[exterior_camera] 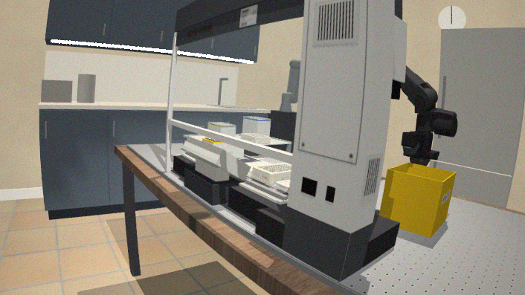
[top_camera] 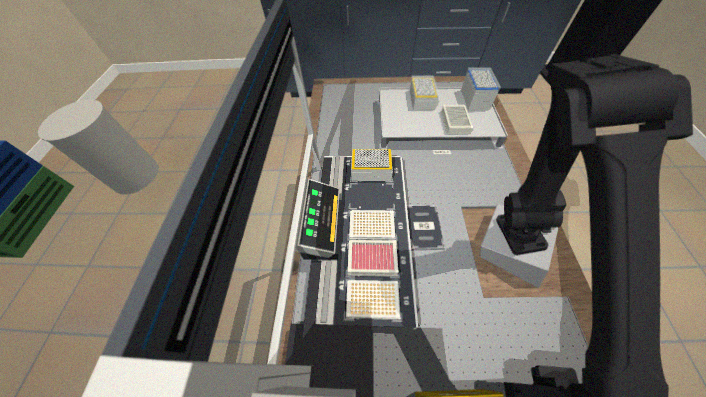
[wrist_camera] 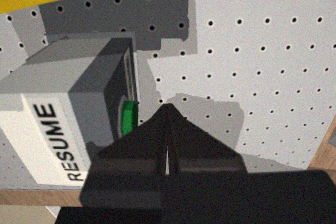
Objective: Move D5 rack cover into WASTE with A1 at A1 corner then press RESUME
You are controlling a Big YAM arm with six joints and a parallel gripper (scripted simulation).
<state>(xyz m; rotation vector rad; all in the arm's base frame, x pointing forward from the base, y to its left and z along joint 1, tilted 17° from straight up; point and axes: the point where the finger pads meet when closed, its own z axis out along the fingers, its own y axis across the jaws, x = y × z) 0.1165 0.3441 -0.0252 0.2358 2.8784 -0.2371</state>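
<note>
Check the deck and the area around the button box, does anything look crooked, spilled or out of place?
Nothing stands out. The three plates and the yellow-rimmed tip rack sit square on the deck, and the shut gripper is beside the green key.
</note>
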